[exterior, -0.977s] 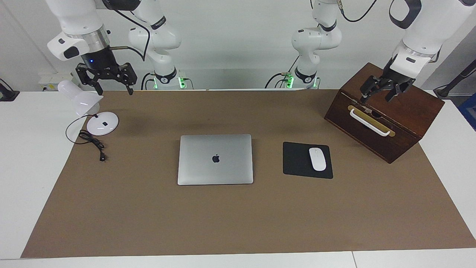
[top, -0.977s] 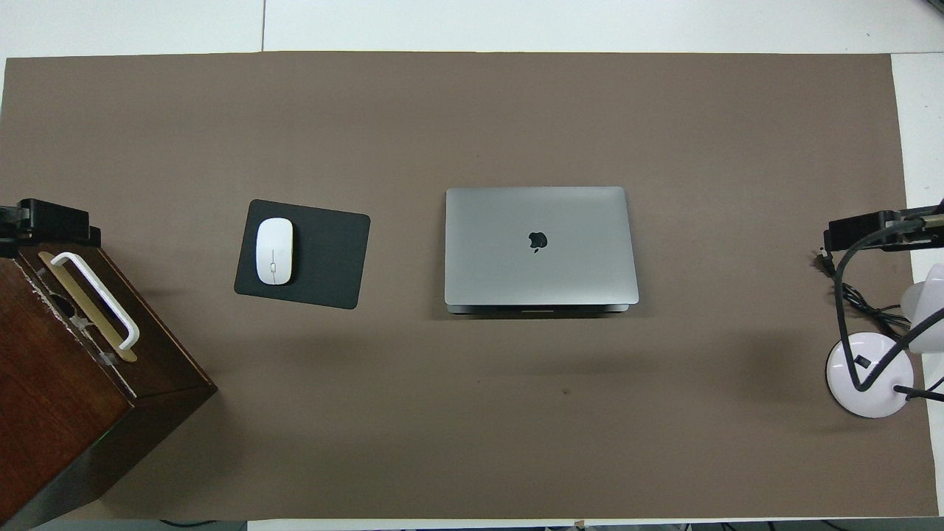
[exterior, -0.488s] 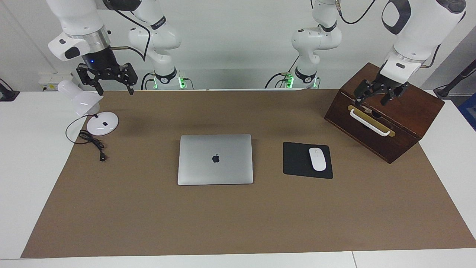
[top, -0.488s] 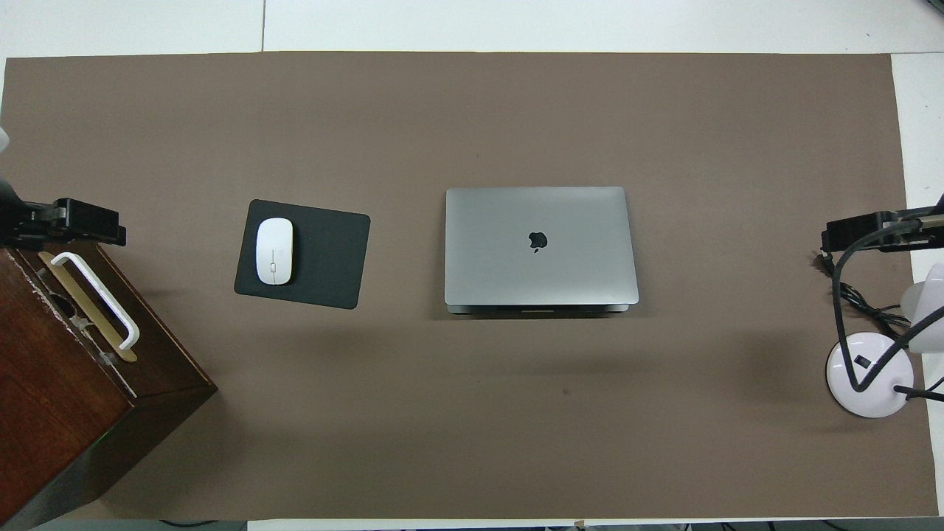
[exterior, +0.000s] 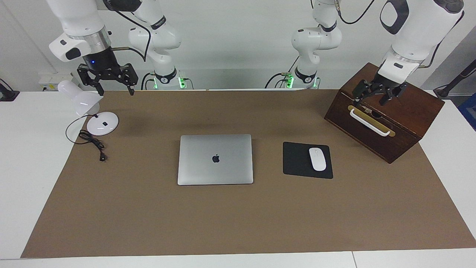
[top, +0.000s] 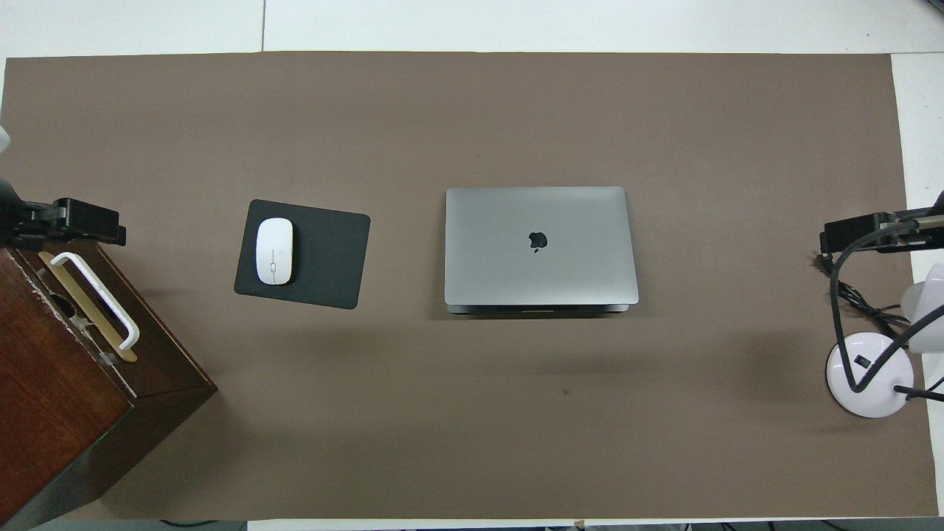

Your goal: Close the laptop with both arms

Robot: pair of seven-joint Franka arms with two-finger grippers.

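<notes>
The silver-grey laptop (exterior: 215, 159) (top: 538, 243) lies flat in the middle of the brown mat, lid down on its base and apple logo facing up. My left gripper (exterior: 370, 100) (top: 74, 221) hangs open over the top front edge of the wooden box, well away from the laptop. My right gripper (exterior: 116, 91) (top: 870, 232) hangs open over the mat's edge beside the desk lamp, toward the right arm's end of the table. Neither gripper holds or touches anything.
A dark wooden box (exterior: 405, 108) with a white handle (exterior: 370, 123) stands at the left arm's end. A black mouse pad (exterior: 297, 160) with a white mouse (exterior: 318, 159) lies beside the laptop. A white desk lamp (exterior: 102, 123) and its black cable (exterior: 91, 141) sit at the right arm's end.
The left gripper has shifted a little over the box toward the middle of the table. The right gripper has barely moved. The laptop has stayed where it was.
</notes>
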